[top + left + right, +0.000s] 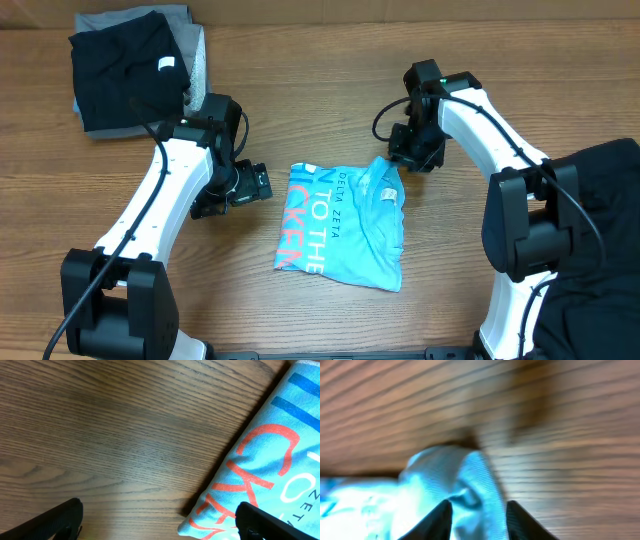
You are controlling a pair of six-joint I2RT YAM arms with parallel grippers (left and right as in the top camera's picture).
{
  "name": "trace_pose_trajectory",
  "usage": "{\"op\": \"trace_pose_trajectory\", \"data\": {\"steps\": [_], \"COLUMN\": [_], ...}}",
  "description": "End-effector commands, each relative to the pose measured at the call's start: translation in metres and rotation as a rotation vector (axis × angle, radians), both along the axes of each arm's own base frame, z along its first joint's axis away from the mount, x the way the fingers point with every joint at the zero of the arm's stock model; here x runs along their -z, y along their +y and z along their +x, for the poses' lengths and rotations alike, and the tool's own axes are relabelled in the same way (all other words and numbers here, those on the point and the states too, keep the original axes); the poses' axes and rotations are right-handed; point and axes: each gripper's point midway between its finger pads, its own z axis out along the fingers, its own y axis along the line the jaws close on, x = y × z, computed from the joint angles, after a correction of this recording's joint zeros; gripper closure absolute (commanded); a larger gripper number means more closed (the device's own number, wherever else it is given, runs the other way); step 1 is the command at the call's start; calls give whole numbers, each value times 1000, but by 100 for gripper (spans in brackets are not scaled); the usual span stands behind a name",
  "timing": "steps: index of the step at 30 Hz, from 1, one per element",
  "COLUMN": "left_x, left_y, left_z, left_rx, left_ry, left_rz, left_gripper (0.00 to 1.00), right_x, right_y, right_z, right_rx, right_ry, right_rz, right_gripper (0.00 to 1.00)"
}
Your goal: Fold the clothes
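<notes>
The light-blue T-shirt [343, 222] with coral lettering lies folded in the middle of the table. My left gripper [243, 186] is open just left of the shirt; in the left wrist view its right finger is above the shirt's edge [260, 475] without gripping it. My right gripper [412, 152] is at the shirt's upper right corner. In the blurred right wrist view its fingers [479, 520] are partly open around a raised fold of blue fabric [470, 477]. Black and grey garments [130, 70] lie stacked at the back left.
A black garment [590, 250] lies heaped at the right edge beside the right arm's base. Bare wooden table [300, 90] lies between the stack and the shirt.
</notes>
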Motion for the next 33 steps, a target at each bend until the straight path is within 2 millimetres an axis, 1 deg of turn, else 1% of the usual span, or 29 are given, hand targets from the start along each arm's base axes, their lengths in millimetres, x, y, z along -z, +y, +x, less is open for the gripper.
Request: {"op": "trace_pose_trajectory", "data": {"steps": [1,3,4,11,19,22,24,26,29,33], "left_x": [2,2,2,2,2,2,2,2,2,2], "left_y": [1,1,2,2,2,2,1,1,1,1], "left_z": [-1,-1,-1,-1,-1,0,0,0,0,0], "left_rx": [-14,-14,-14,-14,-14,-14,-14,-14,-14,-13], "left_ry": [6,6,6,5,5,4,3,3,2,2], "left_rz": [7,7,8,8,8,8,8,8,7,7], "left_gripper": [0,0,0,0,0,0,0,0,0,0], "right_x": [-13,-13,-12,-8,9,11,11,10,11,11], "right_y": [29,30,30,32,36,38,39,39,40,39], "right_z": [1,0,0,-3,-6,-5,-2,1,3,4], "right_rx": [-80,-85,-86,-87,-81,-79,-79,-72,-63,-63], "right_ry": [-19,-18,-17,-11,-15,-23,-34,-44,-49,-54], "right_rz": [149,148,148,158,187,198,201,203,204,201], "right_gripper": [45,36,35,32,33,39,46,55,62,75]}}
